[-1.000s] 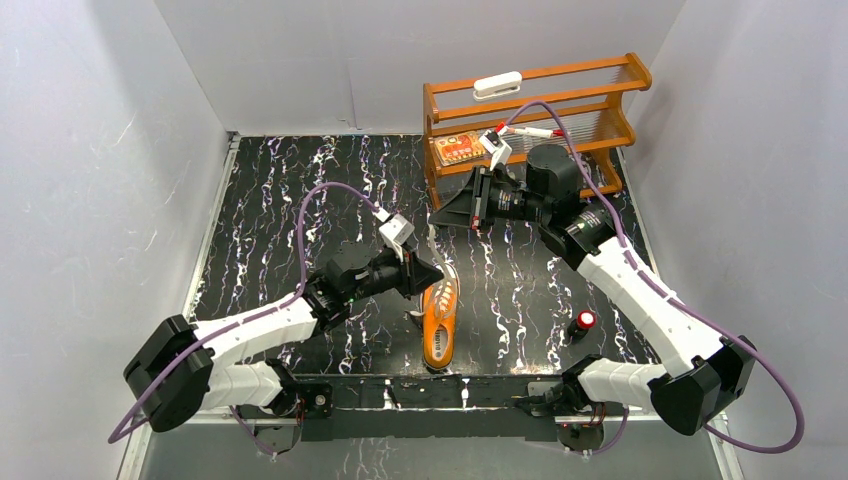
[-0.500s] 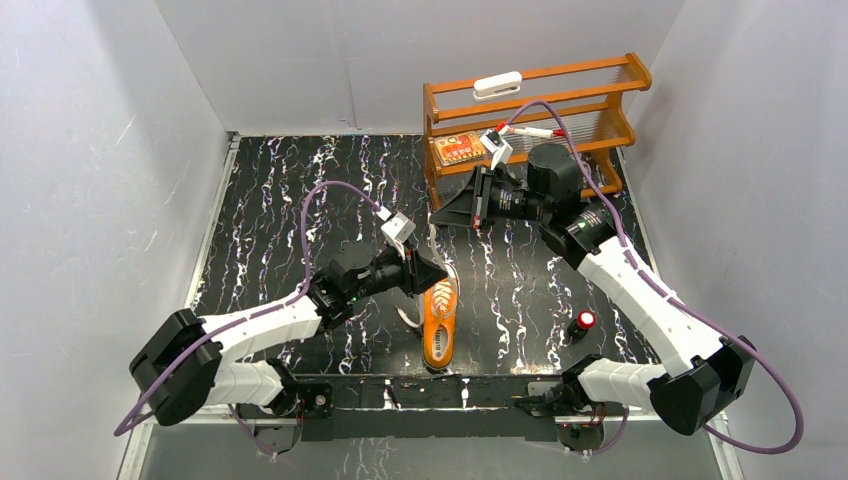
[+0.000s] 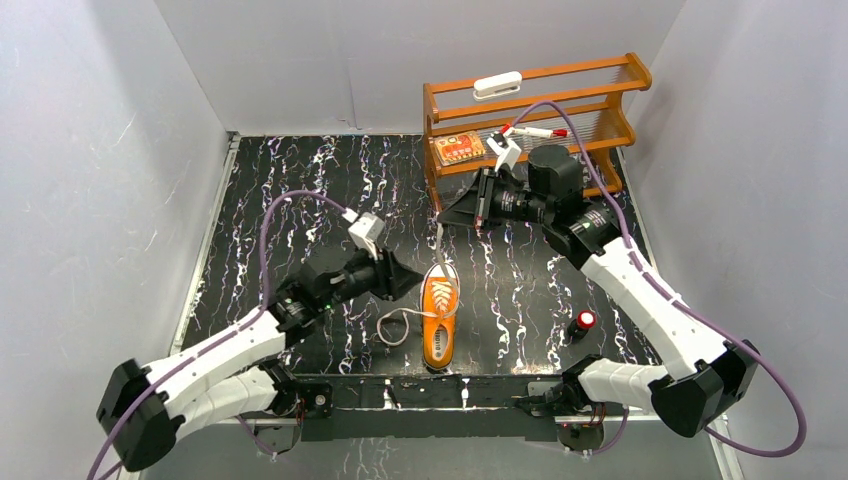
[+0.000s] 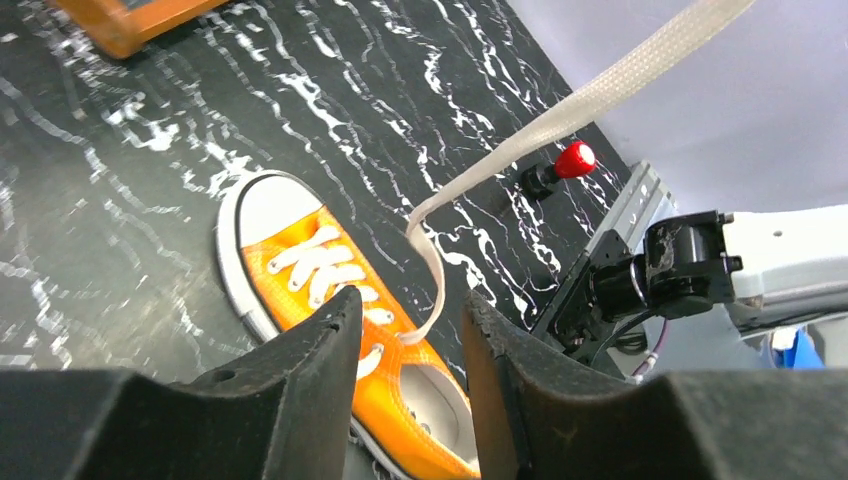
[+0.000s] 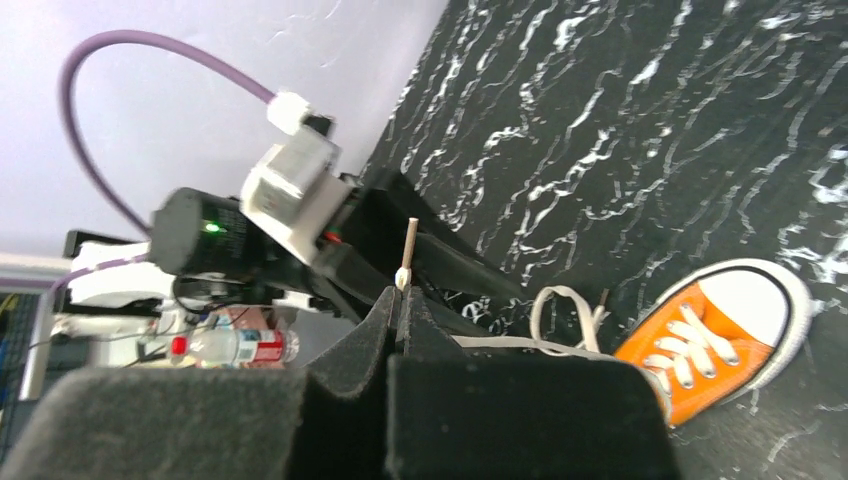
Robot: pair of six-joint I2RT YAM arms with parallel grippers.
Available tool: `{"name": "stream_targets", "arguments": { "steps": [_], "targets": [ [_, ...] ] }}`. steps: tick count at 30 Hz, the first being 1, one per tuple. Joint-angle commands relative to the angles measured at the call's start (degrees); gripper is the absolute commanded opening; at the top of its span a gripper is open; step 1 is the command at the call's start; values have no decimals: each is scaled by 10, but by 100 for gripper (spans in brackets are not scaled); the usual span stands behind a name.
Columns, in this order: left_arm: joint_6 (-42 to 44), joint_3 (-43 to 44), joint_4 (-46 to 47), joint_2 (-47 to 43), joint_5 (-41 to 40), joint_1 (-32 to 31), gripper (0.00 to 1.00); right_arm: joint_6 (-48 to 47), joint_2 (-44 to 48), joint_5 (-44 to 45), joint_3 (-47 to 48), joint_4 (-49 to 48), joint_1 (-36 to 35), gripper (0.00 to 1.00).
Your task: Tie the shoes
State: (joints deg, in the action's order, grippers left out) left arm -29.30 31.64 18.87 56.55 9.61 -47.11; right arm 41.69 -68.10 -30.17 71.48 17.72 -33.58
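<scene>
A small orange sneaker (image 3: 439, 320) with white toe cap lies on the black marbled table near the front edge, toe pointing away from the arms. My right gripper (image 3: 446, 213) hovers beyond the toe, shut on the tip of one white lace (image 3: 440, 246), which runs slackly up from the shoe. The right wrist view shows the lace's tip (image 5: 408, 245) poking out between the closed fingers of that gripper (image 5: 401, 296). The other lace (image 3: 396, 325) lies in a slack loop left of the shoe. My left gripper (image 3: 412, 279) is open just left of the shoe (image 4: 330, 300), holding nothing.
A wooden rack (image 3: 530, 110) stands at the back right, with an orange box (image 3: 460, 148) on its lower shelf and a white object (image 3: 497, 85) on top. A small red-capped object (image 3: 584, 321) stands right of the shoe, by the right arm.
My left gripper has opened, let go of its lace and drawn back to the left. That lace has dropped into a loop on the table. The right gripper has kept its hold.
</scene>
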Motion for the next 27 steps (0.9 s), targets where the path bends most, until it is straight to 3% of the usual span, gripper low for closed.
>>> {"name": "stream_targets", "arguments": {
  "steps": [1,2,3,4,5,9,13,19,27],
  "targets": [
    [-31,50,-238,-49,-10,40,45,-43,37,63,32,47,6,0],
    [-39,57,-270,-44,0,52,48,-45,41,67,28,52,6,0],
    [-42,62,-296,-39,14,62,73,-45,45,68,25,53,7,0],
    [-42,65,-311,-30,31,70,87,-45,47,67,22,53,8,0],
    [-40,68,-328,-19,38,77,89,-45,47,67,21,54,8,0],
    [-15,87,-398,53,27,97,86,-44,40,59,25,51,11,0],
    [73,130,-441,148,25,99,70,-44,35,55,33,49,11,0],
    [216,121,-342,185,62,97,59,-43,33,51,37,46,13,0],
    [258,94,-297,225,121,97,56,-39,34,52,47,48,15,0]
  ]
}}
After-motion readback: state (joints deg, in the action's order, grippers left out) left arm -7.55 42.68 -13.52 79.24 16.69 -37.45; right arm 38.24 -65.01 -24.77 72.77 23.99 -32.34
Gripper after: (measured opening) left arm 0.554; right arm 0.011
